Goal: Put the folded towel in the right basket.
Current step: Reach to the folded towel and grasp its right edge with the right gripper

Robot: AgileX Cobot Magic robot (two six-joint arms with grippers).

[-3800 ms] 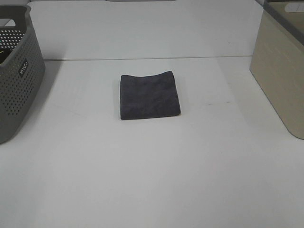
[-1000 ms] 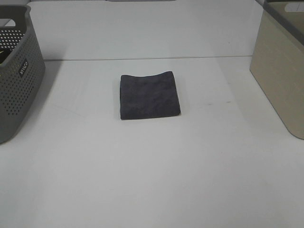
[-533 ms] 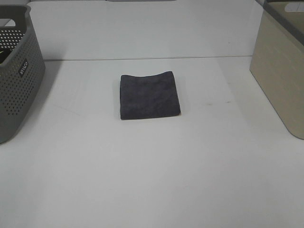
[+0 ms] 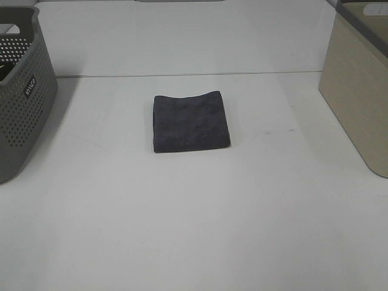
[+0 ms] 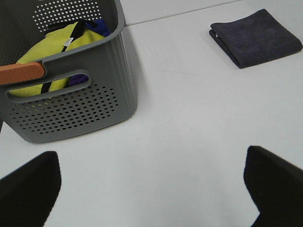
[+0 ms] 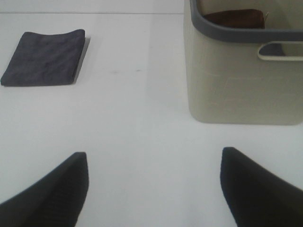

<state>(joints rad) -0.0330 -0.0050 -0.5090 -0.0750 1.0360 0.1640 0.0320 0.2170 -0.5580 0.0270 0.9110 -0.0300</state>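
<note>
A dark grey folded towel (image 4: 190, 122) lies flat in the middle of the white table; it also shows in the left wrist view (image 5: 255, 38) and the right wrist view (image 6: 45, 57). The beige right basket (image 4: 359, 85) stands at the table's right edge; the right wrist view (image 6: 241, 71) shows something brown inside it. Neither arm shows in the exterior high view. My left gripper (image 5: 151, 189) is open and empty, far from the towel, near the grey basket. My right gripper (image 6: 154, 189) is open and empty, in front of the beige basket.
A grey perforated basket (image 4: 21, 91) stands at the left edge; in the left wrist view (image 5: 71, 94) it holds yellow and purple cloth. A seam (image 4: 182, 75) runs across the table's back.
</note>
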